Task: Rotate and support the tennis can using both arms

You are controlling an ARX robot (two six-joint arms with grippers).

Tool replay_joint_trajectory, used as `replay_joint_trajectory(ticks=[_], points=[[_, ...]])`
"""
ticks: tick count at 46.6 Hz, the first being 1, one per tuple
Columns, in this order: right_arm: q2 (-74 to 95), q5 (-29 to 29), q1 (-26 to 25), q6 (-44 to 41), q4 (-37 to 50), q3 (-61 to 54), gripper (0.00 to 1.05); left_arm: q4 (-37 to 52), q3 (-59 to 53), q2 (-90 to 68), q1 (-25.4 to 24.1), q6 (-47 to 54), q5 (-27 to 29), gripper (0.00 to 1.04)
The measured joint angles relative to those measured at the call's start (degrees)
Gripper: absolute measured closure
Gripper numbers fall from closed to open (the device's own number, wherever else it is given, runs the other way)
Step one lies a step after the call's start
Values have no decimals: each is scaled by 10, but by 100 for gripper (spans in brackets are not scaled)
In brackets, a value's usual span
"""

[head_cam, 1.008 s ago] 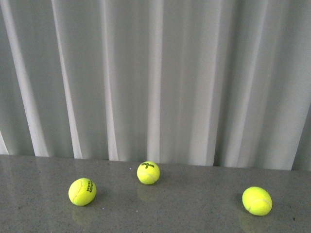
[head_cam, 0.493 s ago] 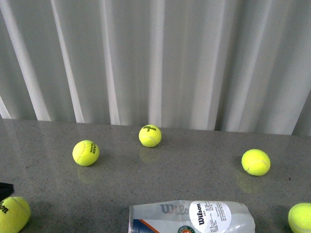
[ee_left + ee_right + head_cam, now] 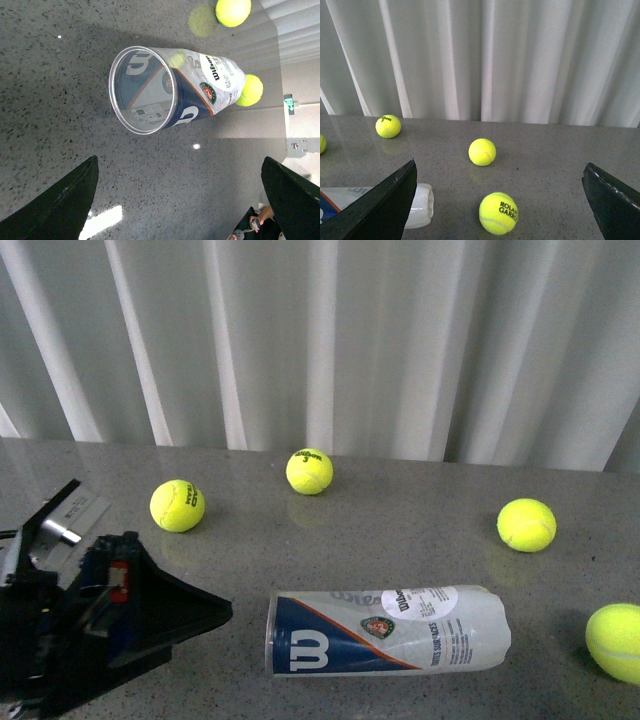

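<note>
Soft, bright light comes from overhead, and the curtain [image 3: 320, 340] is grey with clear folds. The glossy worktop [image 3: 400, 510] carries pale reflections and, in the left wrist view, one white glare patch. Shadows are faint and soft-edged. The close fingers [image 3: 55, 210] show as featureless black.

Cut off and covered
A finger [image 3: 380, 210] of my right hand [image 3: 498, 165] hides part of the tennis can [image 3: 422, 202], lower left.
</note>
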State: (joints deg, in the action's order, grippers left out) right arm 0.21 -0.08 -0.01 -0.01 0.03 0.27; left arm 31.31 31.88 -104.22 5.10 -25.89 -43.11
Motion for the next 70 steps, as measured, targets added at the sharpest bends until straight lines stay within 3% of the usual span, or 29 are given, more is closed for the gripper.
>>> replay_joint_trajectory(ticks=[29,53,70], points=[[0,0,0,0,0,0,7,86,82,-123,89,-88,-1,7],[0,0,0,0,0,0,7,103,122,-189,117,-108,-18,7],[0,0,0,0,0,0,7,116,126,-201,124,-137,-25,56]])
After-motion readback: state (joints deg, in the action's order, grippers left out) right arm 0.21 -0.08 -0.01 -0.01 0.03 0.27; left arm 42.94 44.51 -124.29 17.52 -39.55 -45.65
